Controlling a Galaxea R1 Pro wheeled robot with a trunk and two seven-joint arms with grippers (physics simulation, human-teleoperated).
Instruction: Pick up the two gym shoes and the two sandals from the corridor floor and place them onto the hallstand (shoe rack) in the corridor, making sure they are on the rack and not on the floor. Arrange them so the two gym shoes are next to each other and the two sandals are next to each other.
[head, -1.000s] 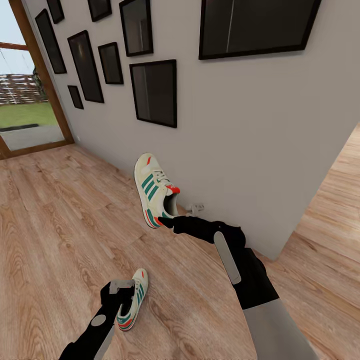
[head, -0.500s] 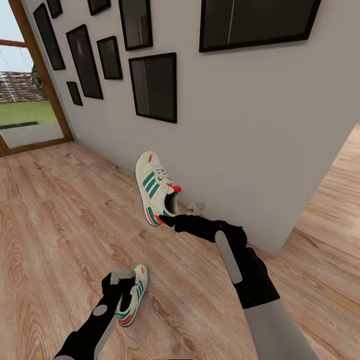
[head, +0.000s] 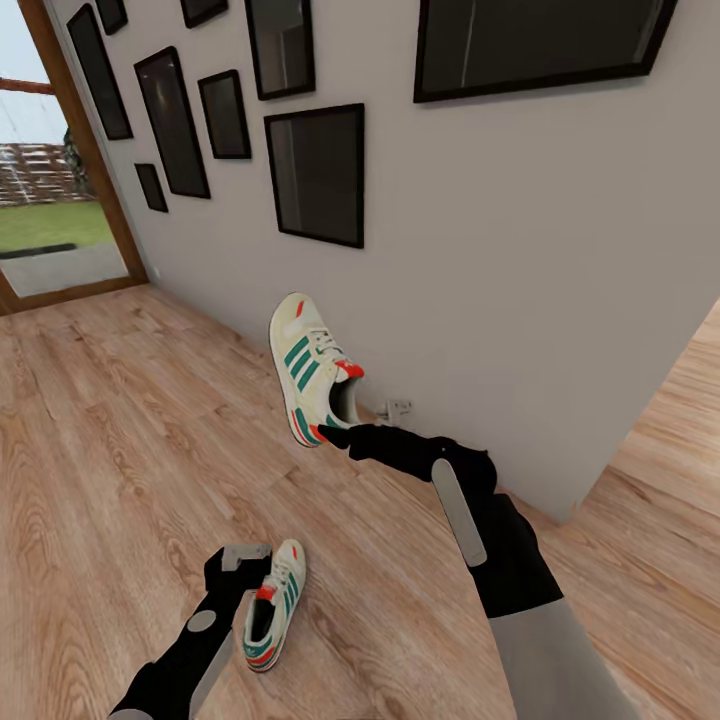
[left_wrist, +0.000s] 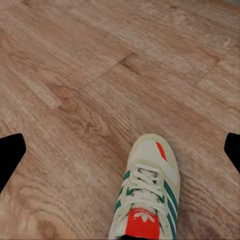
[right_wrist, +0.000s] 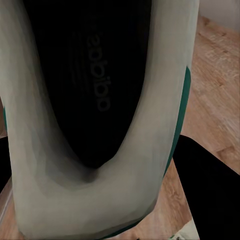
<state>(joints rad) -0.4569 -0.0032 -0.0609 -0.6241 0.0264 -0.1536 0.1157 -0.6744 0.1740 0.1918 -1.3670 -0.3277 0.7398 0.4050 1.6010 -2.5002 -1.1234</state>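
My right gripper (head: 335, 437) is shut on the heel of one gym shoe (head: 310, 365) and holds it in the air, toe up, close to the wall. In the right wrist view, that gym shoe's dark insole (right_wrist: 95, 85) sits between the black fingers (right_wrist: 210, 195). The other gym shoe (head: 275, 605) lies on the corridor floor (head: 100, 420). My left gripper (head: 240, 558) hovers open just above and left of it. From the left wrist, this gym shoe (left_wrist: 147, 195) shows low between the wide-apart fingertips (left_wrist: 10, 155). The sandals and the hallstand are out of view.
A grey wall (head: 480, 300) with several black picture frames runs behind the raised shoe, with a socket (head: 398, 408) near its foot. The wall ends at a corner (head: 575, 510) with more floor beyond. A glazed door (head: 50, 200) stands at far left.
The head view has shifted slightly. My left gripper has edged up and left, uncovering more of the shoe on the floor. The right gripper still holds its shoe in about the same place.
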